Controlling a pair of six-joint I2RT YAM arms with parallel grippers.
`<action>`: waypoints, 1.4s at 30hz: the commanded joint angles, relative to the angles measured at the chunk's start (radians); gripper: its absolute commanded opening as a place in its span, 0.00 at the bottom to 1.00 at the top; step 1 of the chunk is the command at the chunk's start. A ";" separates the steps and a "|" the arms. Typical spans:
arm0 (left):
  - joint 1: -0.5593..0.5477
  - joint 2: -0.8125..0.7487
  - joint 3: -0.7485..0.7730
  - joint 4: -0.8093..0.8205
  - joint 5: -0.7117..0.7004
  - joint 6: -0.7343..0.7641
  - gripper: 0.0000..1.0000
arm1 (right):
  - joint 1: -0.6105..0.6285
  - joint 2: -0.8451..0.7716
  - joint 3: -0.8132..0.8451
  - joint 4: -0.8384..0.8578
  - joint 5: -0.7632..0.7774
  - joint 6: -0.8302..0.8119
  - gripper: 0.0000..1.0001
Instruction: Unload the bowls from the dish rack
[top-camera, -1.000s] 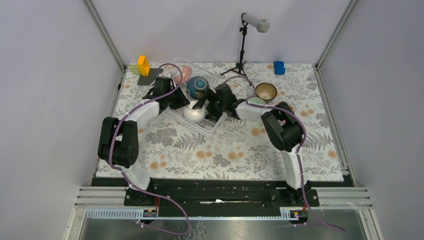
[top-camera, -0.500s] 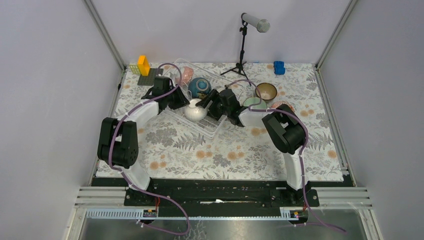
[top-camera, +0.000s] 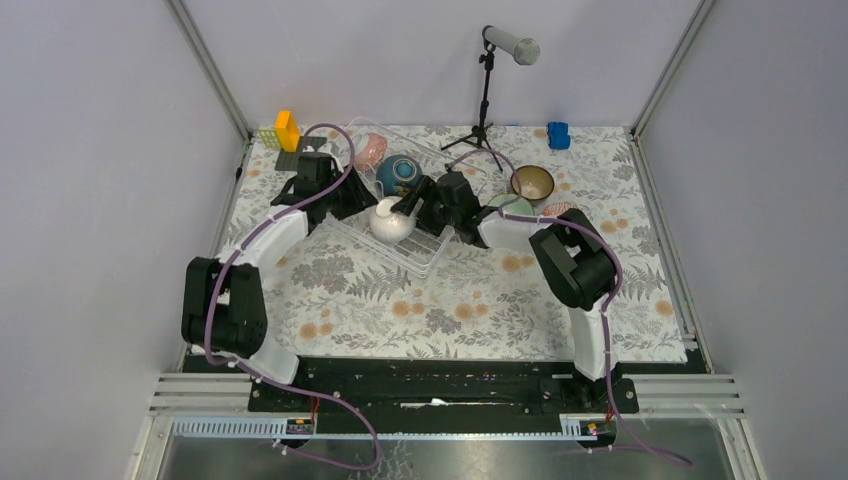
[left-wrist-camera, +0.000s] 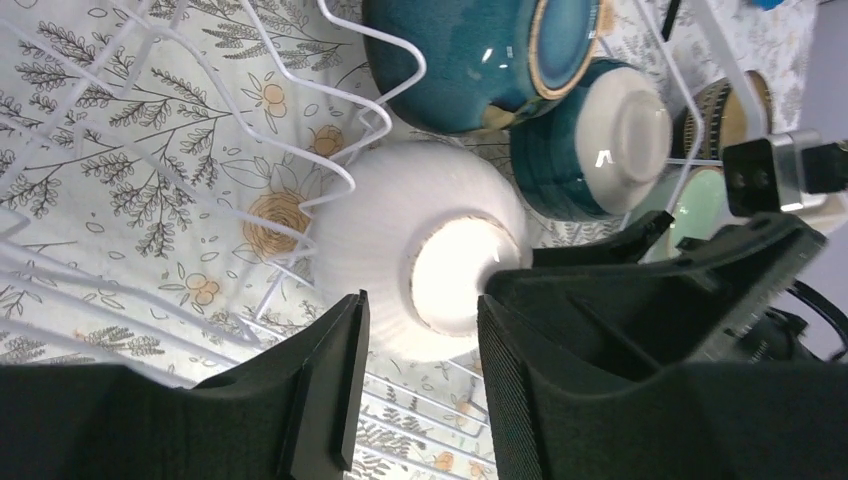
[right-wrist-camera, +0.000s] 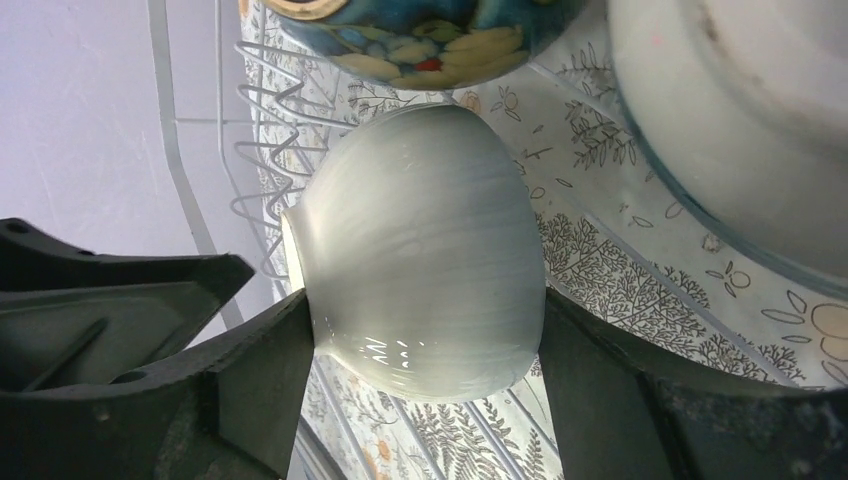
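Two arms, same build.
- The left arm (top-camera: 262, 240) has white moulded link shells and bulky black joint housings. The right arm (top-camera: 583, 270) is alike.
- A purple cable (top-camera: 232, 262) runs along the outside of each arm, tied down at intervals and looping loose beyond the base.
- Both bases are bolted to a black plate (top-camera: 440, 385) at the desk (top-camera: 450, 300) edge.
- The left end effector (left-wrist-camera: 420, 310) has two matte black fingers with finely ribbed inner faces.
- The right end effector (right-wrist-camera: 425, 330) is the same black, blocky and angular.
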 joint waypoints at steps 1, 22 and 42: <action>0.006 -0.121 -0.040 0.066 -0.014 -0.033 0.52 | 0.009 -0.104 0.102 -0.040 -0.025 -0.128 0.57; 0.095 -0.401 -0.245 0.305 0.237 -0.179 0.99 | -0.063 -0.289 0.116 -0.151 -0.185 -0.270 0.57; 0.159 -0.357 -0.368 1.098 0.644 -0.720 0.99 | -0.217 -0.415 -0.087 0.557 -0.679 0.213 0.56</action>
